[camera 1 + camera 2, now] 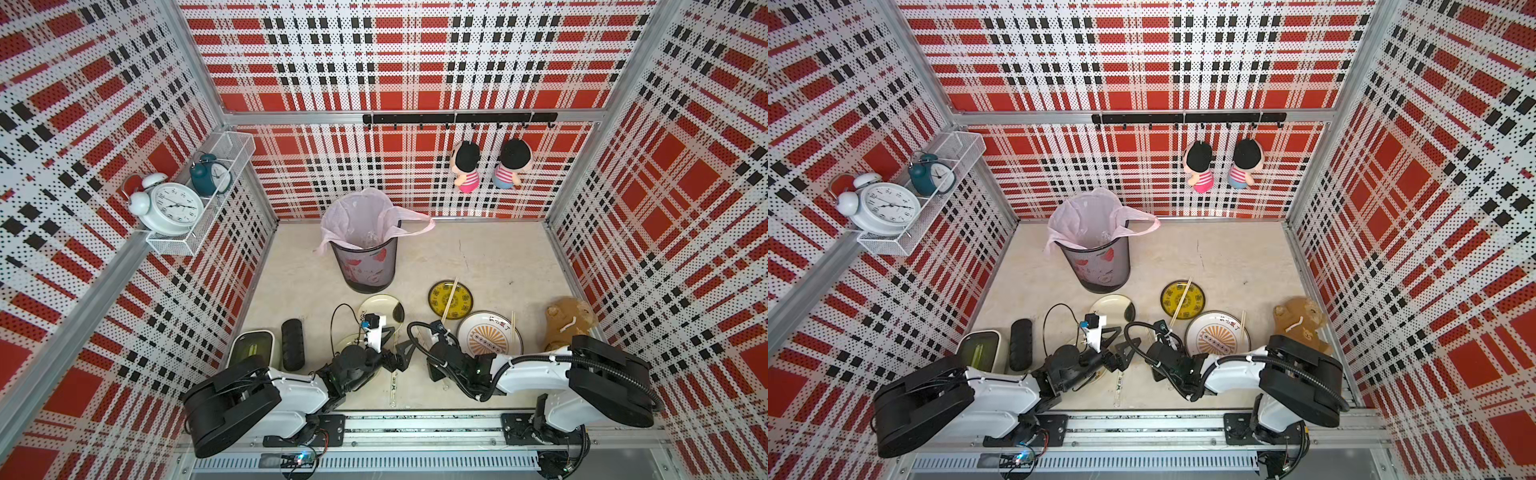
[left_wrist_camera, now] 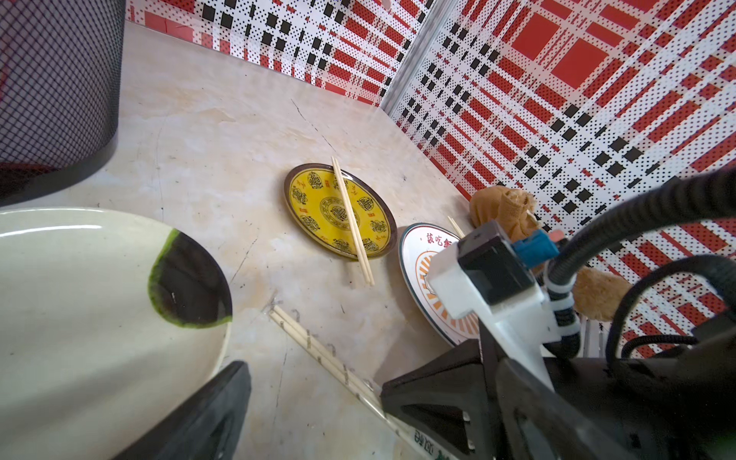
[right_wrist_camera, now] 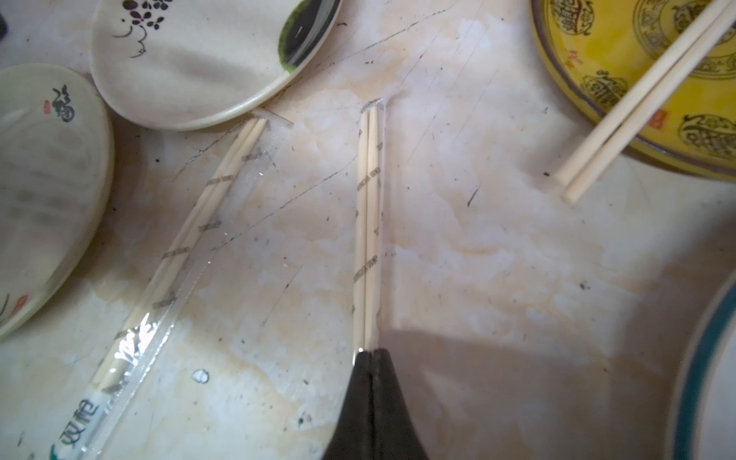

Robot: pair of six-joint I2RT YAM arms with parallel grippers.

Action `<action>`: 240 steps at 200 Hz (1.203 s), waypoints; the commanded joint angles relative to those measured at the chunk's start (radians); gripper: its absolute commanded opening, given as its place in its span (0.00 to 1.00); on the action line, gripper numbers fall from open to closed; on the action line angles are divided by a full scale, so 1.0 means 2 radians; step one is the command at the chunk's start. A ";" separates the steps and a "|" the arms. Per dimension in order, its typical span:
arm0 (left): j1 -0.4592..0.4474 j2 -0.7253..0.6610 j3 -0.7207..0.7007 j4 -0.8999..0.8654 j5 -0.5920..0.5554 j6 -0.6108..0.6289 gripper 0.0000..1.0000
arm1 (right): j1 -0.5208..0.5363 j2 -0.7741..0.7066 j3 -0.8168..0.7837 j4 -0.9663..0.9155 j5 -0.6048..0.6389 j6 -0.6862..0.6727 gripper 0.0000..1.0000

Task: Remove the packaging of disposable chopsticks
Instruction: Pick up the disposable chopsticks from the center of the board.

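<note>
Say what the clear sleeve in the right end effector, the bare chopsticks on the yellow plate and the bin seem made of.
Sleeve: thin clear plastic film, glossy; the sticks show through its grey print. Bare chopsticks: pale matte wood or bamboo, uncoated by the look. Bin: black mesh, probably metal, lined with a thin pink plastic bag.

Twin white-and-black arms on a silver rail (image 1: pixel 415 432)

The left arm (image 1: pixel 291 392) and right arm (image 1: pixel 528 374) wear white shells (image 1: pixel 1000 395) between bulky black joint housings (image 1: pixel 609 376). A ribbed black hose (image 2: pixel 637 213), cinched with white ties (image 2: pixel 561 306), runs along the right arm. White wrist brackets (image 2: pixel 458 286) carry black cameras (image 2: pixel 494 267) with blue plugs (image 2: pixel 533 247). The left hand (image 1: pixel 401 338) and right hand (image 3: pixel 372 354) have black wedge-shaped fingers (image 2: pixel 438 402).
</note>
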 commanded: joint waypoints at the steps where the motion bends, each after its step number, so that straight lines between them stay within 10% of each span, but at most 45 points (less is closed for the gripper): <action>1: -0.002 0.005 0.009 0.018 0.006 -0.003 0.99 | -0.005 -0.017 -0.012 0.018 -0.001 -0.012 0.00; 240: -0.003 -0.012 -0.026 0.119 0.022 -0.011 0.98 | -0.087 -0.120 -0.148 0.330 -0.146 -0.099 0.00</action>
